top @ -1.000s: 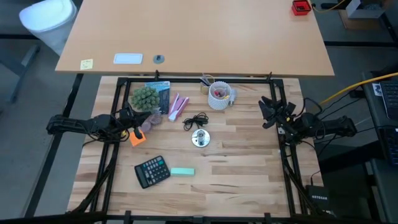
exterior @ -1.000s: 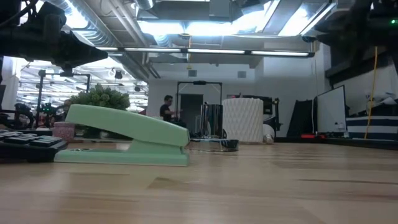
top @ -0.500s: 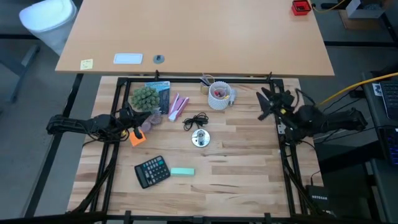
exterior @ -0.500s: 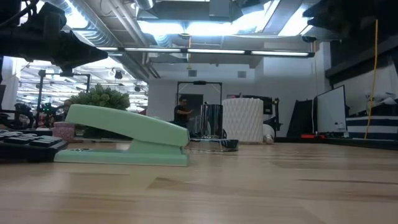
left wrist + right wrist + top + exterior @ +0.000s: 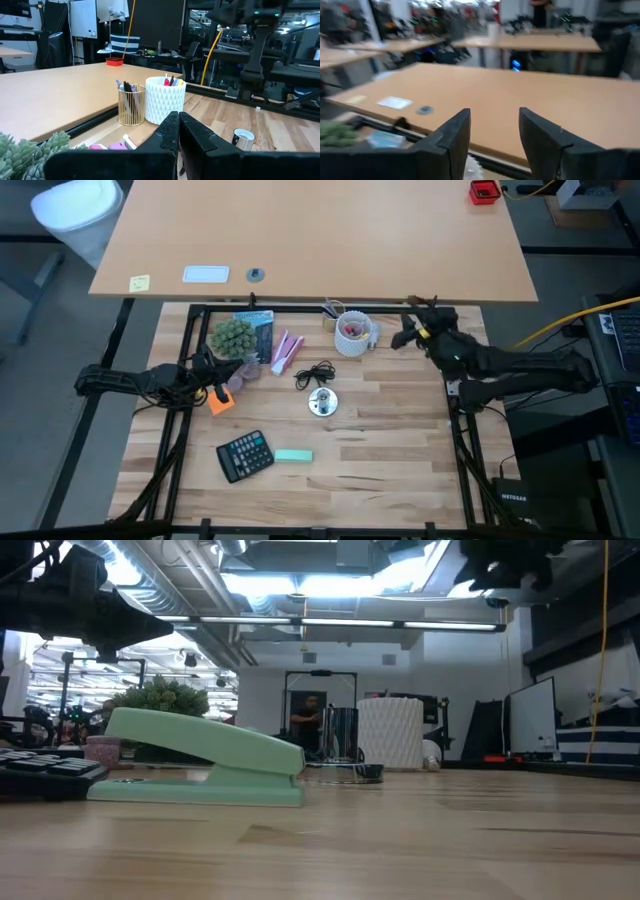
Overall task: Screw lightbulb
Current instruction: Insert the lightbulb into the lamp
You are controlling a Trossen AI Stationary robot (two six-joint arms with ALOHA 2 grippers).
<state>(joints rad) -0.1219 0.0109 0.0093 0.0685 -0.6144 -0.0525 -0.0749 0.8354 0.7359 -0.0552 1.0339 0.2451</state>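
Observation:
A shiny silver disc base [image 5: 322,402] with a black cord [image 5: 314,372] sits mid-table; in the left wrist view its socket [image 5: 243,138] stands upright. I cannot make out the lightbulb in any view. My right gripper [image 5: 403,338] hangs open and level above the table's far right part, just right of the white cup [image 5: 355,333], with nothing between its fingers [image 5: 451,137]. At the table's left side my left gripper [image 5: 207,368] rests shut and level, its fingers [image 5: 170,131] closed on nothing.
A calculator [image 5: 245,453] and a green stapler [image 5: 293,456] lie near the front. A small plant [image 5: 232,337], pink items [image 5: 285,352] and a gold pen holder [image 5: 333,313] stand along the far side. An orange piece [image 5: 220,402] lies by my left gripper.
My right gripper has risen and swung toward the table's far edge and leftward, toward the white cup, turning as it went. Its fingers stay apart. A person in the room behind has walked to the right.

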